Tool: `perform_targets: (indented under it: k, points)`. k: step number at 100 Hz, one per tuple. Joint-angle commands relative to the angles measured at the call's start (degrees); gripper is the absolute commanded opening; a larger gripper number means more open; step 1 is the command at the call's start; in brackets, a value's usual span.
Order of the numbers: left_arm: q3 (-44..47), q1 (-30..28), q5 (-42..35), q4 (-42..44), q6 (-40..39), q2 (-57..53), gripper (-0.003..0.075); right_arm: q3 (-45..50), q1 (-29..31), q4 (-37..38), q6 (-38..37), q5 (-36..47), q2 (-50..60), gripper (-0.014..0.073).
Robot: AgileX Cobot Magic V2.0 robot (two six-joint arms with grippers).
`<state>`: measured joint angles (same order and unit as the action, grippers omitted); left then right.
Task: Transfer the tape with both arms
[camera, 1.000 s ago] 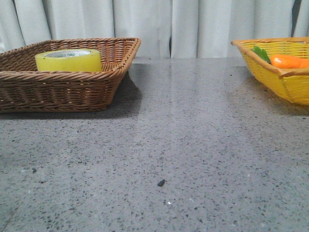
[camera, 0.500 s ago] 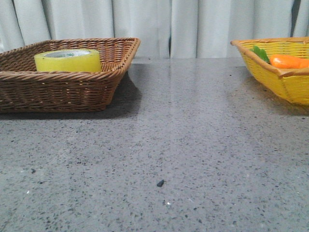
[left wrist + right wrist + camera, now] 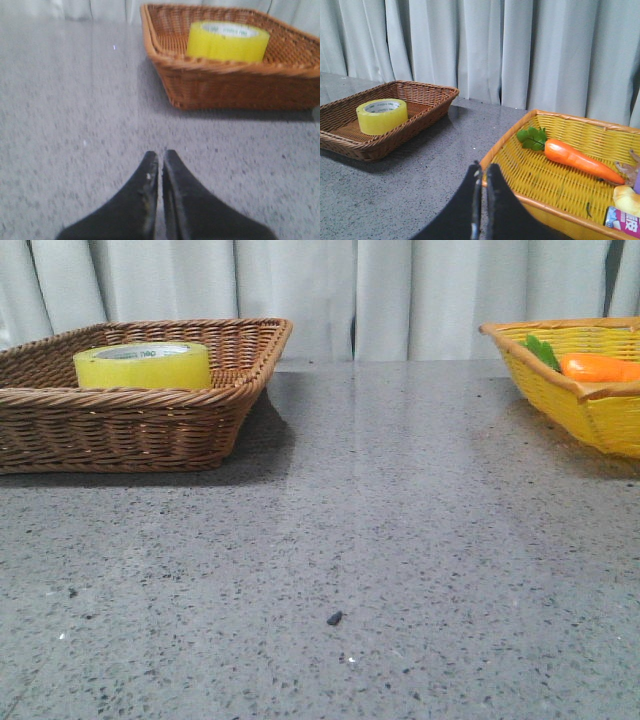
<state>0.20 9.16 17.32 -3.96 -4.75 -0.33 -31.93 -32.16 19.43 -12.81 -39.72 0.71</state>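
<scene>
My left jaws (image 3: 160, 161) and right jaws (image 3: 482, 172) both sit pressed together holding nothing, unseen from the front, while the glossy yellow tape roll (image 3: 143, 365) lies flat in the brown wicker basket (image 3: 150, 425) on the grey speckled desk (image 3: 380, 540), its lower half hidden behind the rim.

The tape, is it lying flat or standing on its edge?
Lying flat. The tape rests in the brown basket with its hole facing up.
</scene>
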Motion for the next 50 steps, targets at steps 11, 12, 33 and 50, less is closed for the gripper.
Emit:
perform_targets:
  k: [11, 12, 33, 50]
  points:
    - [0.4, -0.2, -0.2, -1.5, -0.6, -1.7, -0.0021, -1.3, 0.2, 1.1, 0.4, 4.5, -1.8, -0.0066]
    - [0.4, -0.2, -0.2, -1.5, -0.6, -1.7, -0.0021, -1.3, 0.2, 1.1, 0.4, 4.5, -1.8, -0.0066]
    - [0.4, -0.2, -0.2, -1.5, -0.6, -1.7, -0.0021, -1.3, 0.2, 1.1, 0.4, 4.5, -1.8, -0.0066]
    - [0.4, -0.2, -0.2, -1.5, -0.6, -1.7, -0.0021, -1.3, 0.2, 1.1, 0.4, 4.5, -1.8, -0.0066]
